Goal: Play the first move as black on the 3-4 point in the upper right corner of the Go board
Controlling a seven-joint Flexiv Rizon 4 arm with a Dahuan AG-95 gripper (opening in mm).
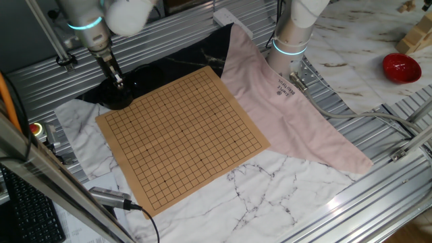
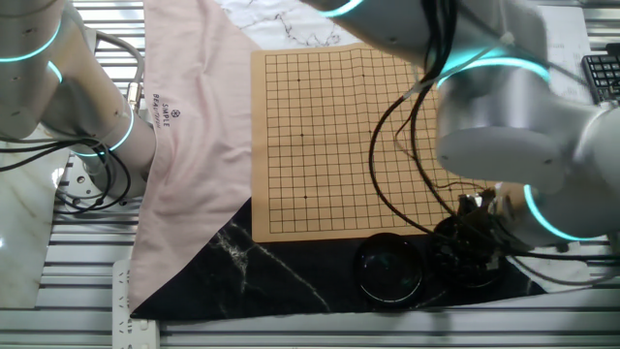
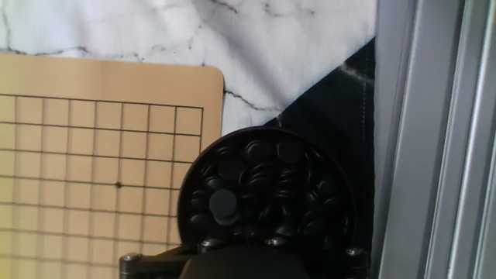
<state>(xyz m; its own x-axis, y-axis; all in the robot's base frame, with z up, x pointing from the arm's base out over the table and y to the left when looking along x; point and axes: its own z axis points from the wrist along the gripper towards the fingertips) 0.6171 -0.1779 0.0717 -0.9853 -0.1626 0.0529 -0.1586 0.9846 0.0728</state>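
**End effector over the stone bowl, board bare**

Nearest in the hand view: black bowl (image 3: 260, 190) heaped with glossy black stones (image 3: 223, 205), just off the corner of the Go board (image 3: 93, 155). Above the bowl, at the board's edge: end effector (image 1: 118, 79), fingers pointing down; clenched or released, cannot tell. Beyond: tan board (image 1: 182, 135) flat on the table (image 1: 283, 196), grid without stones. Farther off: pink cloth (image 1: 283, 115) beside the board, red bowl (image 1: 401, 67) well apart.

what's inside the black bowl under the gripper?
In the hand view the black bowl is full of glossy black stones, piled and overlapping. Its near rim and the gripper's fingertips are hidden by the hand's housing. The Go board beside it holds no stones.
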